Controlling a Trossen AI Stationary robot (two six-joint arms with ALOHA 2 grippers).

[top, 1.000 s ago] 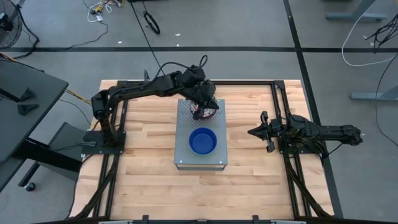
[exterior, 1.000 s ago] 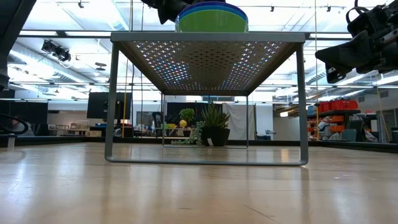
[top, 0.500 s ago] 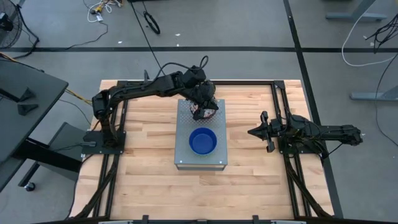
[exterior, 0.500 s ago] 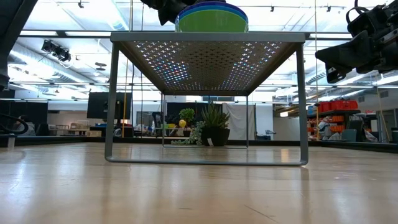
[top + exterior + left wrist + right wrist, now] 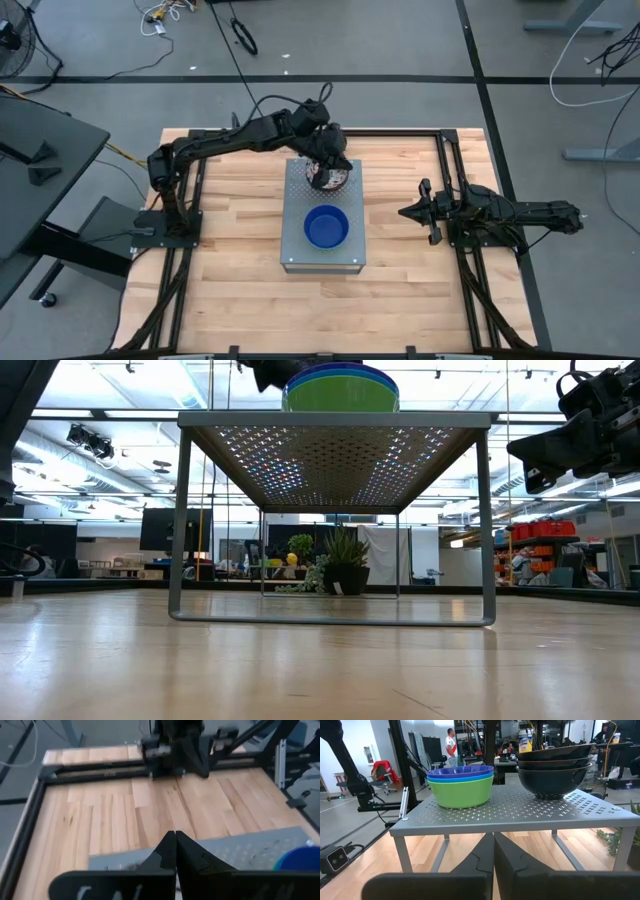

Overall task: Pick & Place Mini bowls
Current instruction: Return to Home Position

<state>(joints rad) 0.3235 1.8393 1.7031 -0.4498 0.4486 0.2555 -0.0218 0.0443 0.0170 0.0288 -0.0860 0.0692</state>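
High view first: the left gripper [image 5: 327, 165] has drawn back a little toward the table's far edge from where it hung half a second ago, uncovering slightly more of the white patterned bowl stack [image 5: 336, 181] on the grey perforated shelf [image 5: 296, 250]. The left wrist view shows its fingers [image 5: 169, 851] pressed together with nothing between them, so we judge that the last bowl has been let go and the arm is pulling out for home. The dark blue bowl [image 5: 325, 227] lies on top of the other stack, nearer the shelf's front. The right gripper [image 5: 405, 212] waits well apart on the right, fingers also pressed together and empty.

From the right wrist view we count both piles: green bowl [image 5: 462, 792] lowest, light blue bowl [image 5: 461, 778] in it, dark blue on top, and beside them three nested bowls [image 5: 552, 767] whose pattern we cannot make out from that side. All six seem placed; only the retreat looks left to do.

Some things stay hidden. From above, the left arm covers much of the patterned stack. The low view cuts off the top of the coloured pile and shows nothing of the patterned bowls. The left wrist view catches only a blue rim at its edge.
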